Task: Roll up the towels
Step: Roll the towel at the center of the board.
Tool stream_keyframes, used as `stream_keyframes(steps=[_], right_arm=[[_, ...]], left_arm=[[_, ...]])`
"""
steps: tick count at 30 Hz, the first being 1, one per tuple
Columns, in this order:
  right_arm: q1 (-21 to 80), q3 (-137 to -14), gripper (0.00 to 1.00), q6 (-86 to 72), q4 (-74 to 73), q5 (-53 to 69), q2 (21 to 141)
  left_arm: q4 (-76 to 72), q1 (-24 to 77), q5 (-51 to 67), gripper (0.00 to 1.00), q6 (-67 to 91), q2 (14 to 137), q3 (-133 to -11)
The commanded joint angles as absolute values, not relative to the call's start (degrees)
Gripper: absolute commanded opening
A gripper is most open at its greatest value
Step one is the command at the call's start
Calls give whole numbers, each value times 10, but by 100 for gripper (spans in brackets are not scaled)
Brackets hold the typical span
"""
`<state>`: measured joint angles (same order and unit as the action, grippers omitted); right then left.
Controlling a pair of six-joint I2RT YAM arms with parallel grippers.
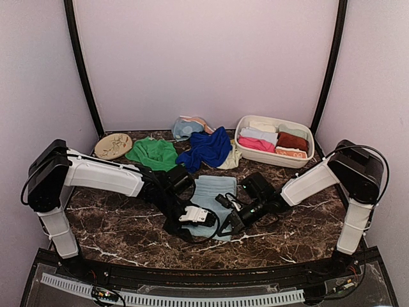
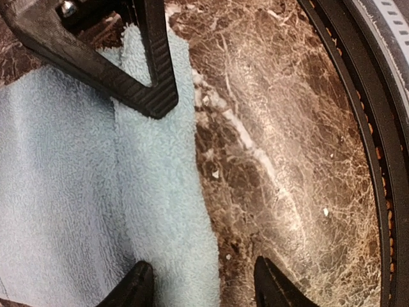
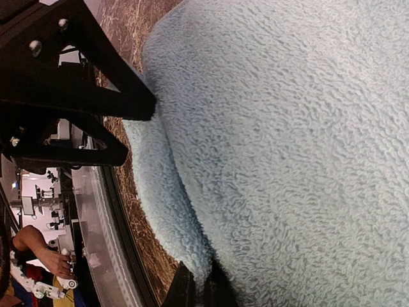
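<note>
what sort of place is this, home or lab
Probably a robotics lab booth: left arm and right arm bolted at a marble-look table with a light blue towel, plain walls around it, and a person working beyond the edge.

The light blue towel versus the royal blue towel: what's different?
The light blue towel lies spread flat, near edge folded over; the royal blue towel sits crumpled farther back. The light blue one is paler, the royal blue one deeper. Both are soft cloth.

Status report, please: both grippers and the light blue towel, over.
Left gripper open, astride the folded near edge of the light blue towel. Right gripper shut on that edge. Nothing lies on the towel.
</note>
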<state>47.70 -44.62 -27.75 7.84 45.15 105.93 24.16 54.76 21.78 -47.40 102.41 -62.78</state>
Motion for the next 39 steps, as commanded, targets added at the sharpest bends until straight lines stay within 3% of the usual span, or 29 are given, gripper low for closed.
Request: stream_keyframes(steps=[1,8,12,14,16,20,21,22,23,27,31,35,39], right_arm=[[471,-434,0,-282,29,418,1082],[471,-434,0,-282,30,423,1077],[471,-435,1,-281,31,412,1068],[471,-433,3,-274,31,394,1049],[471,-430,9,-258,24,358,1019],[471,-409,30,-219,19,228,929],[472,-396,44,-211,29,196,898],[476,-382,83,-201,40,156,867],[483,-365,98,-190,52,113,835],[503,-302,100,-177,101,-39,705],[497,-274,100,-314,90,-207,624],[508,-195,100,-210,262,-63,594],[650,-201,96,-24,241,-153,626]], left_arm=[[235,548,196,55,-477,1034,-610],[210,547,166,48,-486,1045,-592],[205,544,160,23,-486,1053,-591],[217,539,167,5,-485,1060,-599],[239,529,187,0,-478,1066,-613],[284,507,245,0,-468,1066,-637],[298,503,261,0,-465,1065,-643],[313,499,276,0,-463,1064,-647],[325,495,292,0,-461,1064,-650],[366,484,344,0,-450,1066,-656],[392,470,387,0,-444,1081,-664],[419,461,416,0,-437,1105,-685],[448,457,447,0,-430,1128,-715]])
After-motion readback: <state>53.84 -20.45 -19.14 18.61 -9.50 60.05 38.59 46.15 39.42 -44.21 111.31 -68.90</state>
